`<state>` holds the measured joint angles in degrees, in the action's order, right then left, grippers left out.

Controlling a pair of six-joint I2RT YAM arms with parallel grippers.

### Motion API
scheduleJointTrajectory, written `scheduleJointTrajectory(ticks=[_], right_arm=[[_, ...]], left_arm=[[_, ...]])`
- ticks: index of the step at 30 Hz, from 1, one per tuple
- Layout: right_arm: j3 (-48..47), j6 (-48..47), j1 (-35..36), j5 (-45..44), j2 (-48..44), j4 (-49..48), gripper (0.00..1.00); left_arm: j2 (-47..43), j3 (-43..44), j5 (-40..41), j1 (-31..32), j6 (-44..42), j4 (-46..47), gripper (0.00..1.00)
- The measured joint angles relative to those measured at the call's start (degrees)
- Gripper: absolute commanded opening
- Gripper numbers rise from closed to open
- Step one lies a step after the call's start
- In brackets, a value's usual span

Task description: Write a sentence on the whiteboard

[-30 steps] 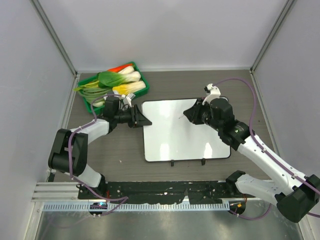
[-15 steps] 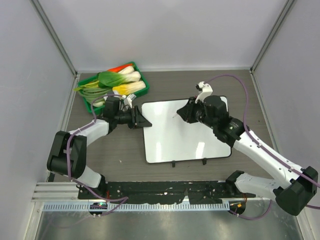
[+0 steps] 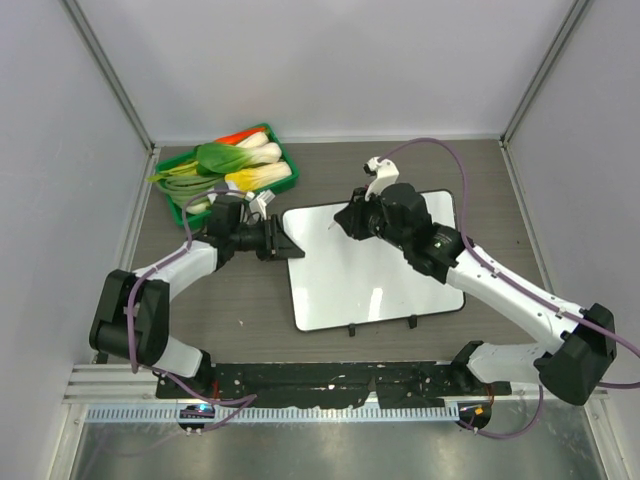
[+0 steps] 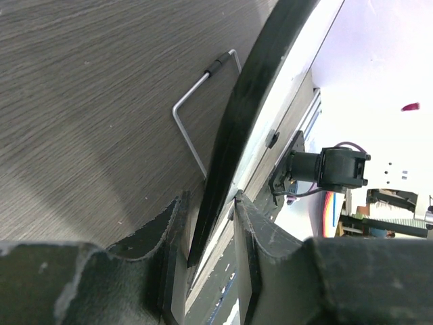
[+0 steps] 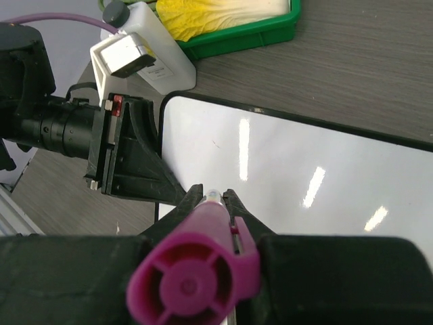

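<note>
**Whiteboard** [image 3: 375, 285]: glossy white with a thin black rim. It sits at mid-desk, slightly skewed, with two small black feet [image 3: 352, 328] on its near edge. One tiny reddish mark [image 5: 216, 143] shows on the surface near the left end.

**Desk** [image 3: 230, 300]: dark wood-grain top.

**Left gripper** [image 3: 285, 243]: at the whiteboard's left edge. The left wrist view shows the black rim running between the two fingers [image 4: 169, 227], which are closed on it.

**Right gripper** [image 3: 345, 220]: above the whiteboard's far left portion. Its fingers are closed on a magenta marker [image 5: 199, 267], whose tip points down at the surface. Whether the tip touches cannot be told.

**Wire bracket** [image 4: 193, 115]: thin bent metal, behind the whiteboard as its stand.

**Green tray** [image 3: 272, 129]: at the far left corner of the desk, apart from the whiteboard and filled with leafy vegetables.

**White bottle** [image 5: 152, 54]: grey cap, standing between the tray and the whiteboard's far left corner.
</note>
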<state>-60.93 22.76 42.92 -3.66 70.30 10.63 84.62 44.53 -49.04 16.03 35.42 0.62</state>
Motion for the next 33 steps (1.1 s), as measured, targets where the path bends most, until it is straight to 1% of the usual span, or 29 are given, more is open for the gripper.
scheduleJointTrajectory(ticks=[9,17,24,33], right_arm=[[-1.44,-0.28,0.17,-0.44,2.51,-2.89,0.01],[-2.12,-1.68,2.38,-5.07,5.62,-5.03,0.01],[-4.42,-2.51,3.98,-6.34,9.29,-7.41,0.01],[-4.5,-3.63,6.49,-7.8,11.8,-9.88,0.02]], left_arm=[[-0.17,0.0,0.15,0.35,-0.66,-1.49,0.06],[-0.15,0.0,0.15,0.42,-1.42,-1.84,0.02],[-0.15,0.0,0.15,0.46,-1.49,-2.21,0.0],[-0.15,0.0,0.13,0.48,-1.66,-2.27,0.0]])
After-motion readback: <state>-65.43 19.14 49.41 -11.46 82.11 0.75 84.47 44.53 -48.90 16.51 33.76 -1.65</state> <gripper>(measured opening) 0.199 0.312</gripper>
